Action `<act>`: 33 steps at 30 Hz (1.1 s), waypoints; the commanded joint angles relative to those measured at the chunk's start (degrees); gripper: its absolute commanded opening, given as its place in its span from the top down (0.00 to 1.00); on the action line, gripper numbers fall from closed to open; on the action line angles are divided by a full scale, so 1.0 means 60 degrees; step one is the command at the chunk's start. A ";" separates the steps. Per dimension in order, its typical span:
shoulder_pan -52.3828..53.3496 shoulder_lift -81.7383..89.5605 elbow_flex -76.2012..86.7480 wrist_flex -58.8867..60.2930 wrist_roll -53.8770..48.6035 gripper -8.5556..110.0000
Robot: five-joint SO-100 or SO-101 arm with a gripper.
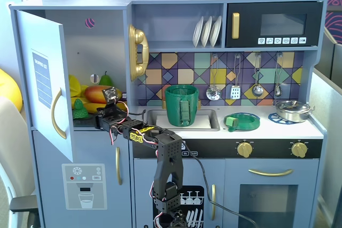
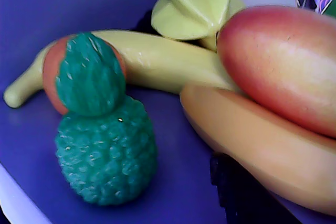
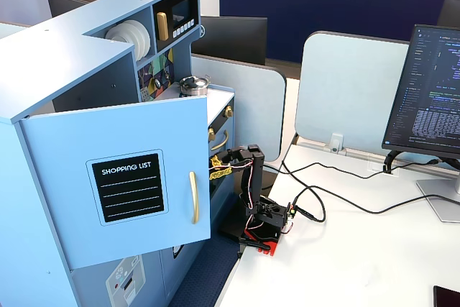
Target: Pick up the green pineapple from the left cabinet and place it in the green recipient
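Still in the reach step, nosing into the left cabinet (image 1: 59,68) toward the green pineapple (image 2: 102,140) near its front edge; jaws wide open; next, straddle and close.

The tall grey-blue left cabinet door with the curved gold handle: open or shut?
Open. In a fixed view the door is swung outward, exposing the small bumpy green pineapple and other toy fruit inside.
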 commanded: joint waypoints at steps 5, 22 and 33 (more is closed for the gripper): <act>-0.0234 -0.0703 -0.1611 -0.0483 -0.0044 0.51; -0.0396 -0.2607 -0.3677 -0.0688 -0.0190 0.53; -0.0601 -0.2959 -0.4014 -0.0073 -0.0762 0.84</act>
